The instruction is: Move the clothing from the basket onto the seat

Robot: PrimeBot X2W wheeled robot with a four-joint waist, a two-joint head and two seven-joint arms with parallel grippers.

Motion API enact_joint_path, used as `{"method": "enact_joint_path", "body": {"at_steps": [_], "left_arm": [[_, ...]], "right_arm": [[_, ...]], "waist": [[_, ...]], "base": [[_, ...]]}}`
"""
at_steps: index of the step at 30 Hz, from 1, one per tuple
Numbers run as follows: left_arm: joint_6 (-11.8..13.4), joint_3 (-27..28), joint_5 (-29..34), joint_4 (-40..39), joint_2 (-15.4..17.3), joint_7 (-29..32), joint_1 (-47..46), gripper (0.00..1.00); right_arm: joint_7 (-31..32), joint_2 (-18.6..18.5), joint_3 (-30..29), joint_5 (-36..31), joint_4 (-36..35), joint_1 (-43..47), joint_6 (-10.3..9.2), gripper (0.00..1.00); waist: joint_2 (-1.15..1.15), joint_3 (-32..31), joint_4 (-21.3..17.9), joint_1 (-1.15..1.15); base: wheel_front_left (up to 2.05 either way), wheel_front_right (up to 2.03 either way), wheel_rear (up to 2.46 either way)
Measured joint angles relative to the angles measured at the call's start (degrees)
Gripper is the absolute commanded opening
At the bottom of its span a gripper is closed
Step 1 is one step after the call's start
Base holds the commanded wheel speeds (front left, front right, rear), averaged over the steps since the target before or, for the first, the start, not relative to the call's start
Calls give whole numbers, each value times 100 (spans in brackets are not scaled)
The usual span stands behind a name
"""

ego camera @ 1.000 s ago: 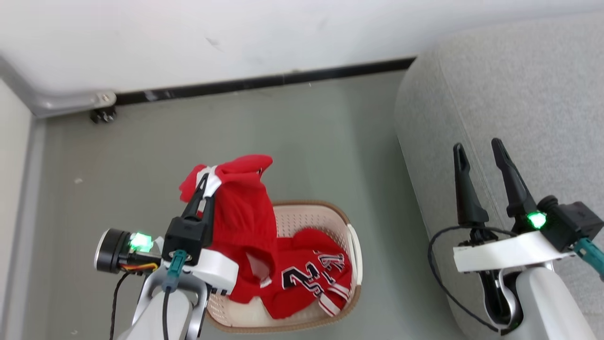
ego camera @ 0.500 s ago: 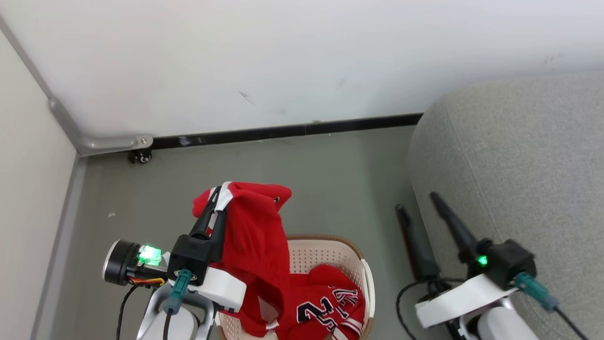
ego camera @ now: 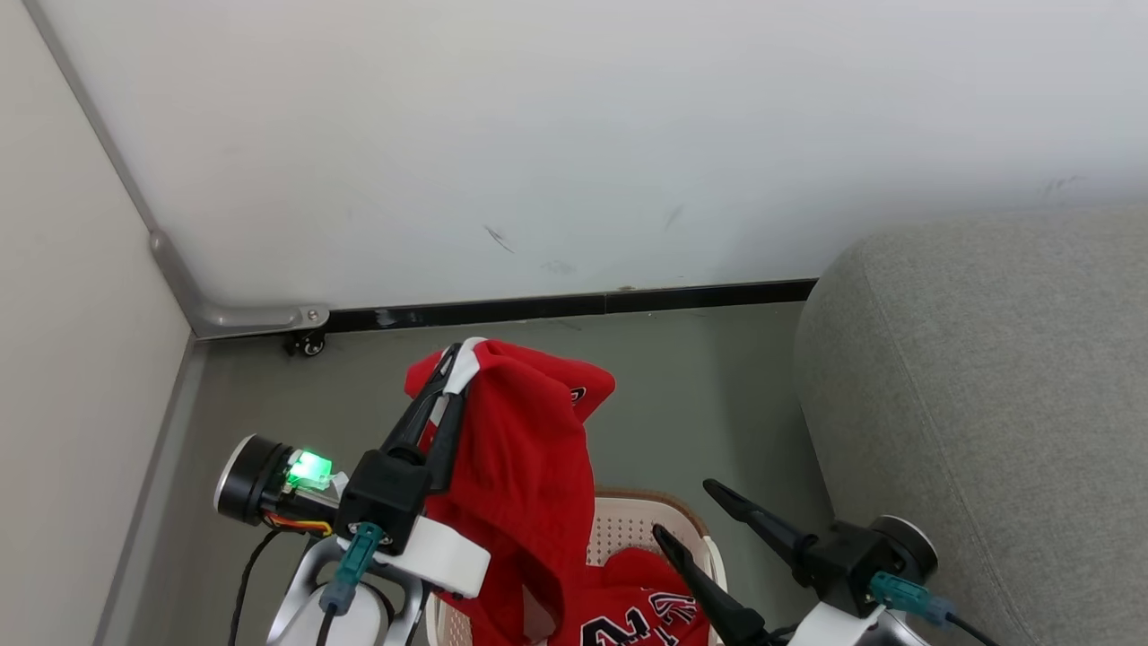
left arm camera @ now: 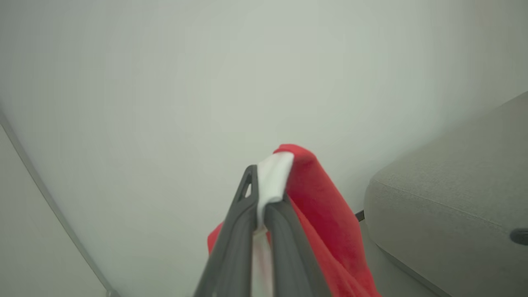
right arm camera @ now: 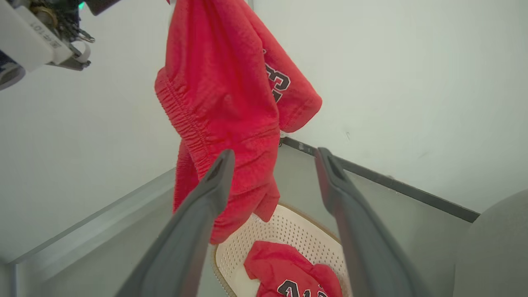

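**Shorts lifted clear of the basket, jersey still inside**

The left gripper point(ego camera: 453, 368) is clamped tight on the white side stripe of the red shorts point(ego camera: 525, 449). A second ago their lower end still lay in the basket point(ego camera: 621, 531). Now, seen from the right wrist, the hem hangs free above it. The head camera has also tilted up in that time, so more wall shows, but that shift is the camera's and not the room's.

The right gripper point(ego camera: 683, 507) has moved too. It stood over the seat point(ego camera: 987, 404) on the right and now sits at the near right side of the basket. Its jaws are spread wide, it holds nothing, and its fingers point toward the hanging shorts.

The jersey point(ego camera: 646, 601) lies in the basket, which stands on the floor point(ego camera: 700, 395) just left of the seat. Neither garment is on the seat yet.

The first garment looks freed, so what remains for it is a carry to the right and a release over the cushion. The loose cloth could drag on the basket rim if the arm swings low. Whether the right gripper means to steady the shorts or go for the jersey cannot be told.
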Motion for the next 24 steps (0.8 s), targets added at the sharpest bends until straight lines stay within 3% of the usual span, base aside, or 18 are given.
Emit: {"method": "enact_joint_path", "body": {"at_steps": [13, 24], "left_arm": [[-270, -124, 5, -508, 83, -5, -99, 0], [-621, -423, 55, -950, 104, -7, -359, 0]], "right_arm": [[380, -655, 666, 545, -299, -99, 4, 100], [576, -1298, 1083, 977, -617, -763, 4, 100]], "waist": [[0, -134, 38, 0], [0, -54, 31, 0]], "base": [[0, 0, 0], [0, 0, 0]]}}
